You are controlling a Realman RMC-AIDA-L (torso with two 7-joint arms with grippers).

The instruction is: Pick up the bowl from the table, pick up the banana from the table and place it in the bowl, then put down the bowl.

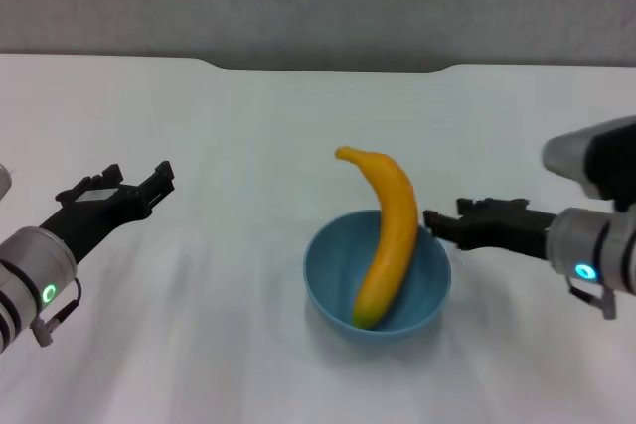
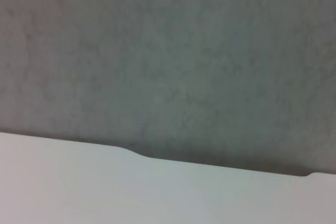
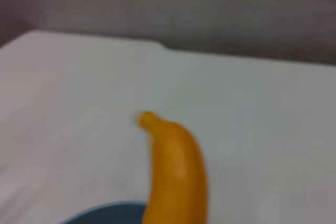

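Observation:
The light-blue bowl [image 1: 333, 280] sits on the white table [image 1: 199, 345] right of centre. The yellow-orange banana [image 1: 390, 235] leans inside it, greenish end down in the bowl and stem end sticking out over the far rim. My right gripper [image 1: 433, 222] reaches in from the right and is opening beside the bowl's right rim. In the right wrist view the banana [image 3: 176, 177] rises close in front, above a sliver of the bowl [image 3: 105, 213]. My left gripper [image 1: 155, 184] hovers open and empty far to the left of the bowl.
The table's far edge has a shallow notch [image 1: 328, 69] with a grey wall behind it. The left wrist view shows only that wall and the table's far edge [image 2: 157, 159].

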